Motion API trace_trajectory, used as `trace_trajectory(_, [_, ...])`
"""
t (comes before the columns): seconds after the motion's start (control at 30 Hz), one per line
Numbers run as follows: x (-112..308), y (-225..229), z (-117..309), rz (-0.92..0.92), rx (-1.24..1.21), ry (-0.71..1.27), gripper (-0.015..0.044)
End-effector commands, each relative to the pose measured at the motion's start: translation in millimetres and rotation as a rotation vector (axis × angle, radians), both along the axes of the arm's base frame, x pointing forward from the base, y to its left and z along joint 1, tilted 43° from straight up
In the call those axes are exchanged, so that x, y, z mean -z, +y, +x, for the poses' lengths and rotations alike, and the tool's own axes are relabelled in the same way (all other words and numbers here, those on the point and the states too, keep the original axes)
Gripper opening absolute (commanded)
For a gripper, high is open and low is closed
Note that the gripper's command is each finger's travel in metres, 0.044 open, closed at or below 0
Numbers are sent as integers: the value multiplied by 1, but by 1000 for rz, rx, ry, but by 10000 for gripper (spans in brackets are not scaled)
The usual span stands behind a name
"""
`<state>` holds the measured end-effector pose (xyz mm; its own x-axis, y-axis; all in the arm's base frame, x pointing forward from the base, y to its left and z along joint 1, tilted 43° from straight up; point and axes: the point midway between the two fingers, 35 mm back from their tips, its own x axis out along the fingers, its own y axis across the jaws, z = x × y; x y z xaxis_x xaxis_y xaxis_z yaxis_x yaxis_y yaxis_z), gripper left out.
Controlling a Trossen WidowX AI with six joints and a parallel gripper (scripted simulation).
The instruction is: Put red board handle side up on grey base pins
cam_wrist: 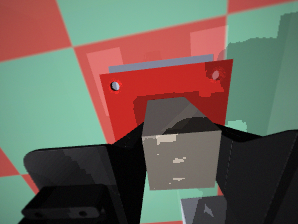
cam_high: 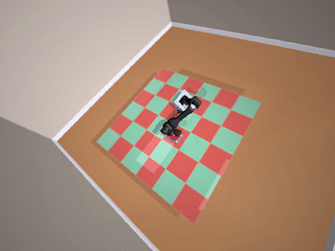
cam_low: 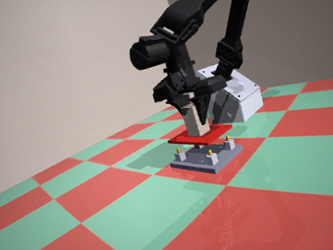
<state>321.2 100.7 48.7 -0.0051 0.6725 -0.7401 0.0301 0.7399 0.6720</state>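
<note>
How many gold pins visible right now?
3, all in the exterior view: left pin, near pin, right pin, each on its post. The far post has its top hidden by the red board, so a fourth may be there.

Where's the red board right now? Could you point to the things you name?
In the exterior view, the red board [cam_low: 220,131] [cam_wrist: 165,82] hangs from the gripper [cam_low: 193,112] [cam_wrist: 169,123], just above the grey base [cam_low: 193,166] [cam_wrist: 160,63], not yet seated.

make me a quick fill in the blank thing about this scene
1. The gripper is closed on the square ____.
2. The board it carries is coloured ____.
3. The grey base has pins coloured ____.
4. In the exterior view, the board hangs ____ the pins.

Missing words: handle; red; gold; above
</note>
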Motion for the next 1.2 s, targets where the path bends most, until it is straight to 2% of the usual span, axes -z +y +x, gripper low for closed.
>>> trace_trajectory(0.0, [4, 2, -2, 3, 4, 9, 0])
trace_trajectory(1.17, [12, 11, -1, 0, 6, 6, 0])
